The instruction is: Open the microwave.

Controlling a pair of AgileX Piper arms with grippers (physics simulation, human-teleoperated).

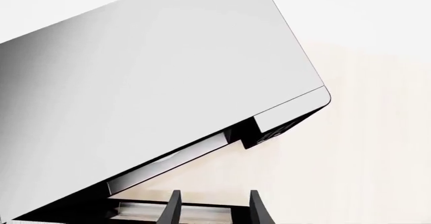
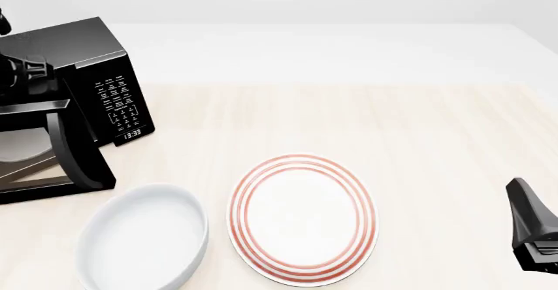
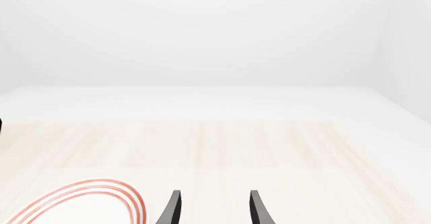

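Observation:
The black microwave (image 2: 78, 55) stands at the table's far left, its button panel (image 2: 120, 104) and clock facing the middle. Its door (image 2: 83, 156) stands swung out towards me, and the grey turntable (image 2: 16, 143) shows inside. My left arm (image 2: 22, 71) hangs over the door's top edge. In the left wrist view the microwave's top (image 1: 155, 82) fills the picture. My left gripper (image 1: 214, 210) is open there, with the door's dark top edge lying between its fingers (image 1: 175, 206). My right gripper (image 3: 214, 210) is open and empty, low at the front right (image 2: 532, 231).
A white plate with red rings (image 2: 304, 218) lies at the front middle and also shows in the right wrist view (image 3: 81, 204). A white bowl (image 2: 144, 238) sits left of it, just in front of the open door. The pale wooden table (image 2: 419, 140) stretches to the right.

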